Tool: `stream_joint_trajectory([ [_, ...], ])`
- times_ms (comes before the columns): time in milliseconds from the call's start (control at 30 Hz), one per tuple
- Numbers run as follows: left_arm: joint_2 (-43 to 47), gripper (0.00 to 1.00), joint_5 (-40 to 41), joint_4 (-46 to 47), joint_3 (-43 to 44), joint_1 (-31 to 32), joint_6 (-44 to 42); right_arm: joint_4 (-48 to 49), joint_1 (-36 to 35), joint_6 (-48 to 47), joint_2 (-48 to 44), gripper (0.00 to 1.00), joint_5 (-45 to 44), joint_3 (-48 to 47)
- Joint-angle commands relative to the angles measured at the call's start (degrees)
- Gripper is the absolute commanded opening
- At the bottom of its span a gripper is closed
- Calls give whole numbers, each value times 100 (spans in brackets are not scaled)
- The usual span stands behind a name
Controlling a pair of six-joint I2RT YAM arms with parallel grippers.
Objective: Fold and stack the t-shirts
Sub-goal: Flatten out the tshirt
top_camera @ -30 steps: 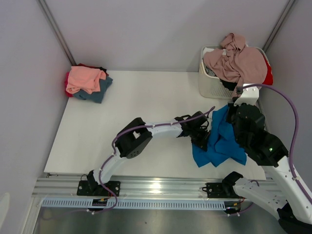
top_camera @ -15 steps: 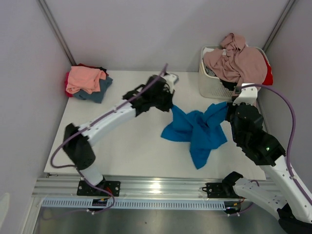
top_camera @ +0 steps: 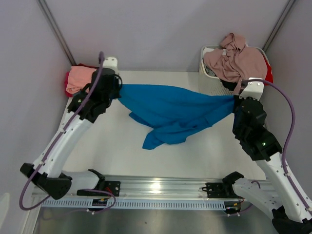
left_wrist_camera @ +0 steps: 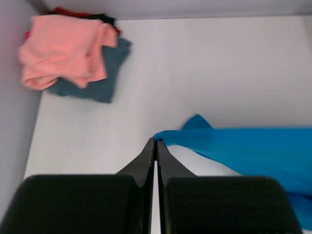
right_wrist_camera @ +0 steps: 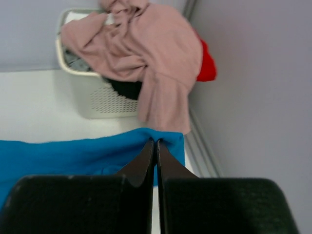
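Left gripper (top_camera: 117, 90): the jaws are pressed fully together and pinch one edge of the bright blue t-shirt (top_camera: 168, 105) — it is at the far left of the table (top_camera: 97, 141), just beside the stack.
Right gripper (top_camera: 235, 99): the jaws are also pressed together, on the opposite edge of the same shirt, just in front of the white basket (top_camera: 208, 84).
Bright blue t-shirt: it is stretched between the two grippers across the far half of the table. The upper edge is pulled tight; the middle sags in loose folds toward the near side.
Stack, far left corner: a salmon pink t-shirt (left_wrist_camera: 63, 51) lies on top of a slate blue-grey t-shirt (left_wrist_camera: 100, 85). A little red and black cloth shows behind them.
Basket, far right corner: a dusty mauve-pink t-shirt (right_wrist_camera: 146, 44) is heaped over it and hangs down over the rim. A red t-shirt (right_wrist_camera: 207, 63) shows at its right side — black cloth is under the mauve one.
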State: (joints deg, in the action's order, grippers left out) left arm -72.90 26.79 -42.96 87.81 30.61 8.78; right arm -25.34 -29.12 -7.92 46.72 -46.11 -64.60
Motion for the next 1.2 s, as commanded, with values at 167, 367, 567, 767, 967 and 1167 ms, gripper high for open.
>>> stream_joint_trajectory([
  [167, 1340, 0, 1486, 41, -317, -1189, 423, 1567, 521, -1080, -31, 0, -1190, -211],
  [367, 1726, 0, 1743, 226, -317, -1189, 300, 1805, 742, -1045, -40, 0, -884, -501],
  [567, 1946, 0, 1462, 192, -308, -1189, 327, 1436, 759, -746, 83, 0, -41, -685],
  [767, 1956, 1, 1338, 227, -309, -1189, 230, 1032, 768, -377, 381, 0, 427, -861],
  [967, 2376, 0, 1295, 541, -552, -1145, 29, 601, 768, -139, 461, 0, 734, -1265],
  [1167, 3221, 1, 934, 1729, -1178, -1066, -631, 838, 768, -148, -57, 0, 1559, -1397],
])
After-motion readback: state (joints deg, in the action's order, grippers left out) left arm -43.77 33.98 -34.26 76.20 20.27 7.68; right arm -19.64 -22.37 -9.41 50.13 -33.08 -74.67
